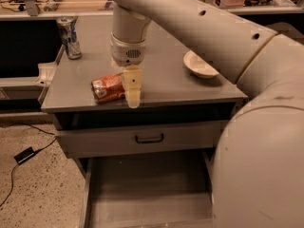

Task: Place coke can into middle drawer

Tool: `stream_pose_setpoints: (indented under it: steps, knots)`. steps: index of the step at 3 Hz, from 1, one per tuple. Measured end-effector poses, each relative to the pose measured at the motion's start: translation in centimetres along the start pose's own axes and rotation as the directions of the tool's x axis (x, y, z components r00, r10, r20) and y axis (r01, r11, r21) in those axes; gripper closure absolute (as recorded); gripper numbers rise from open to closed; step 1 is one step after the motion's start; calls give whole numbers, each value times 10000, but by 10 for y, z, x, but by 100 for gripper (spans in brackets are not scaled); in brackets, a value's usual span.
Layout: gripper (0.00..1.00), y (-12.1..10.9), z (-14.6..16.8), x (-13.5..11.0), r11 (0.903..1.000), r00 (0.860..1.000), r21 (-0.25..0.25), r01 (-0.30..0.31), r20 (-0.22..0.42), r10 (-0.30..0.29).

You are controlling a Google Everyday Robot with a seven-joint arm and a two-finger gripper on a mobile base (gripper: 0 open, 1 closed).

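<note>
Camera view: one overhead-ish look at the cabinet, notes run left to right.
blue-silver can [69, 36]: upright at the back left of the surface [161, 80], well apart from the work, leave it.
coke can [109, 88]: lies on its side near the front edge of the surface, red-orange with white lettering, long axis roughly left-right.
claw [132, 93]: points down just at the can's right end, touching or nearly so. Cannot tell how far open it is or whether it has the can.
step in hand: looks like the grasp. Straddle the can across its round body, not over the ends, and close gently since it may roll.
bowl [199, 64]: right side of the surface, clear of the path.
middle drawer [147, 194]: pulled open below, floor bare. Lift clear of the front edge, then lower in.
</note>
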State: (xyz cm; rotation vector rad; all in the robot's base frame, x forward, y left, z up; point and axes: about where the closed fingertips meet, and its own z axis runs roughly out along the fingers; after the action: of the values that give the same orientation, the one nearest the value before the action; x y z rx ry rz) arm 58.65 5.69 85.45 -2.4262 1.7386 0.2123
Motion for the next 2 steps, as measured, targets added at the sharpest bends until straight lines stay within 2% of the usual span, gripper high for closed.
stream_pose_setpoints:
  steps: [2]
  knots:
    - [43, -13, 13, 7, 9997, 9990, -13, 238, 389, -238]
